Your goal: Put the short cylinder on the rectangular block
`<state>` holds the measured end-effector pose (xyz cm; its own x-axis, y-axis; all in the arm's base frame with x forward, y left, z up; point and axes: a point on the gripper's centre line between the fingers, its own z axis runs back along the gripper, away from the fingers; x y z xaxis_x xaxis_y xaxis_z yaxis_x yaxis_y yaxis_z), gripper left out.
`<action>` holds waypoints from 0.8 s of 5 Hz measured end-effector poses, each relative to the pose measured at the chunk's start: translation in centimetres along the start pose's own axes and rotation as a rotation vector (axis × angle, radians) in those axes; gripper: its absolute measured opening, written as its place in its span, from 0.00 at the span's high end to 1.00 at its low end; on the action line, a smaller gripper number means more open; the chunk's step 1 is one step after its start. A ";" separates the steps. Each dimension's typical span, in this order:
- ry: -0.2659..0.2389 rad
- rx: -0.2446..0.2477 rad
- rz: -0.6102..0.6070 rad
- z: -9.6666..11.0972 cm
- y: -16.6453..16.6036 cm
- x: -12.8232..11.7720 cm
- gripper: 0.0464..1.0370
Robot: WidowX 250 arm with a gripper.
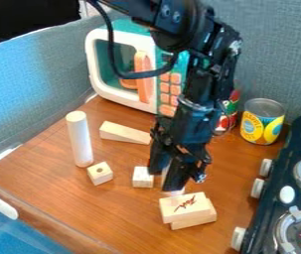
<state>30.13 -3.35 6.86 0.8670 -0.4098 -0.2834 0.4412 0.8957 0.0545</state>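
Note:
The black gripper hangs low over the middle of the table, just behind the rectangular block. That pale block has dark red marks on top and lies flat on another flat wooden piece, whose right and front edges stick out. A small pale piece, perhaps the short cylinder, shows at the gripper's lower end. Most of it is hidden behind the gripper, so I cannot tell its shape or whether it is held.
A small cube lies left of the gripper, with a holed cube, tall white cylinder and wedge farther left. A toy microwave and cans stand behind. The stove borders the right side.

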 end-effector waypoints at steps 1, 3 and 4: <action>0.011 -0.014 0.001 -0.3 -0.3 -0.2 0.53; 0.001 -0.028 -0.024 -0.5 -1.2 0.0 0.53; 0.018 -0.022 -0.024 -1.2 -1.4 0.3 0.53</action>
<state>29.53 -4.51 5.53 0.8520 -0.4278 -0.3019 0.4561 0.8895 0.0268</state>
